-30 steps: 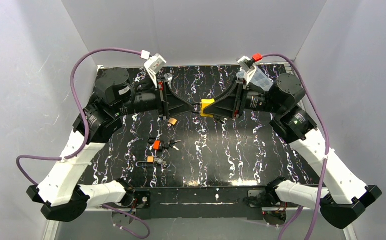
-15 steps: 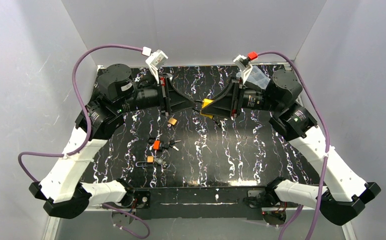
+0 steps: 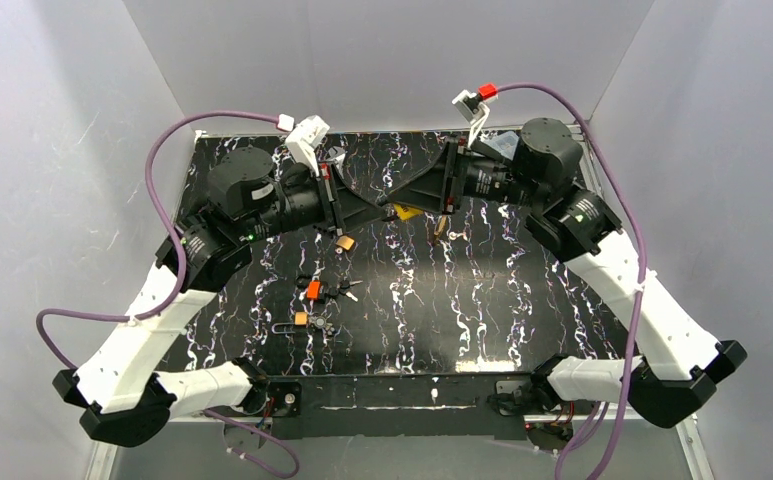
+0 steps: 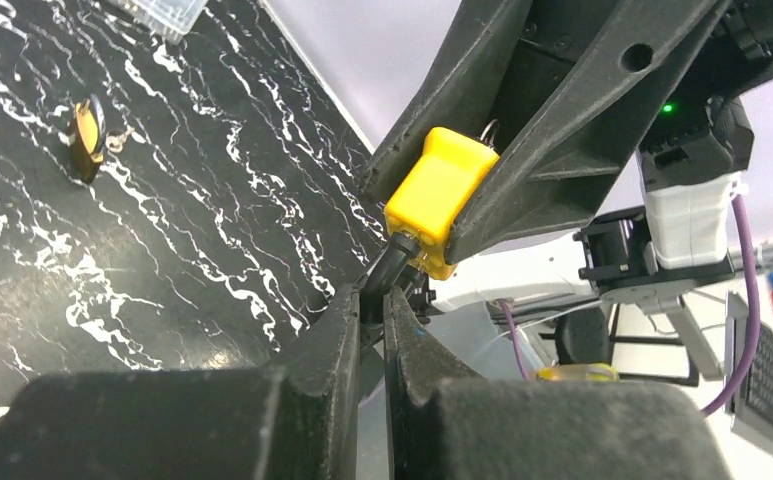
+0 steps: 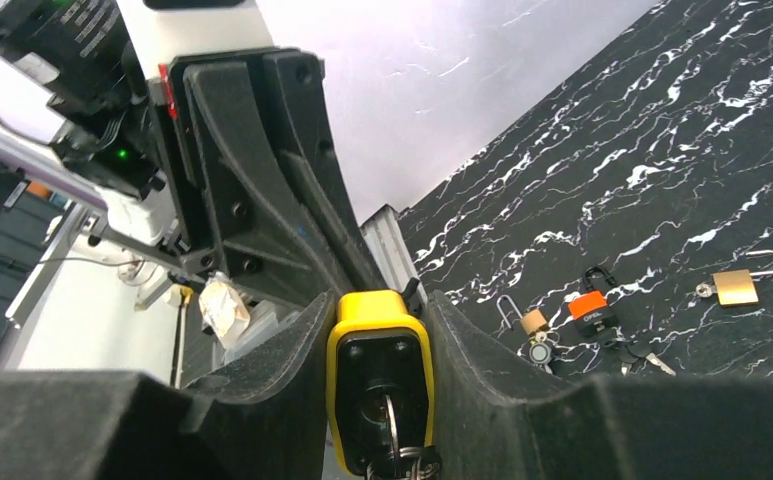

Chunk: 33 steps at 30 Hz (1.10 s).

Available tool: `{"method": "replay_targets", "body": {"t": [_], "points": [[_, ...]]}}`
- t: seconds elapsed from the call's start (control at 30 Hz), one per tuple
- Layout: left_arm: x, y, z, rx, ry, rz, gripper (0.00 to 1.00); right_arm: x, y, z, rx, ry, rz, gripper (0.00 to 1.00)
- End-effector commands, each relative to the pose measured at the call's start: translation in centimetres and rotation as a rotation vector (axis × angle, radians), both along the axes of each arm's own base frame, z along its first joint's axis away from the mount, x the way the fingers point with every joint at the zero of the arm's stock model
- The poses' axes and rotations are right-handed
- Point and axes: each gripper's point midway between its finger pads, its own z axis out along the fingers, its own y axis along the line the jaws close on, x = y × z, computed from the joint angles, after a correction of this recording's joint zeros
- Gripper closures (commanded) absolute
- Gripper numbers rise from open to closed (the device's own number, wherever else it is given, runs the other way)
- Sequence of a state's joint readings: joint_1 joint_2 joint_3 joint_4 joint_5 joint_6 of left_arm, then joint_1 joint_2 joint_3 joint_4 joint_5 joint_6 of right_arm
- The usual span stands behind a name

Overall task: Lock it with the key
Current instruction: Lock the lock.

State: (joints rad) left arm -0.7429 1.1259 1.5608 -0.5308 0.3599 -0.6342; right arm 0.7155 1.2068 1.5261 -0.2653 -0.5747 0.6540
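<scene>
Two grippers, one yellow padlock [image 4: 437, 200].
Right gripper [image 5: 379, 300] clamps its body, left gripper [image 4: 370, 300] pinches the shackle [image 4: 390, 270]; four padlocks [image 3: 345, 243] lie on the table [image 3: 522, 300].

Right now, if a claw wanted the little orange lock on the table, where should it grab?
Probably the orange lock by its body, coming from straight above and pinching its two sides. It lies flat on the table, so nothing fits underneath, and the body is its widest, blockiest part.

Left gripper [image 4: 383, 296], right gripper [image 5: 380, 305]: both closed
</scene>
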Motion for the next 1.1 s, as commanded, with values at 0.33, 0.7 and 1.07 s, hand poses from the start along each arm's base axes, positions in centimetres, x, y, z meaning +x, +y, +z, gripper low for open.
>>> {"method": "replay_targets", "body": {"t": [0.33, 0.7, 1.07], "points": [[0.2, -1.5, 5.4, -0.188, -0.053, 0.018, 1.0, -0.6, 1.5, -0.4, 0.037, -0.069, 0.001, 0.99], [-0.5, -4.2, 11.9, -0.43, -0.072, -0.126, 1.0, -1.9, 3.0, -4.2, -0.026, -0.04, 0.016, 0.99], [-0.8, -4.5, 17.0, -0.55, -0.129, -0.179, 1.0, -2.8, 4.3, -8.1, -0.102, 0.006, 0.042, 0.99]]}}
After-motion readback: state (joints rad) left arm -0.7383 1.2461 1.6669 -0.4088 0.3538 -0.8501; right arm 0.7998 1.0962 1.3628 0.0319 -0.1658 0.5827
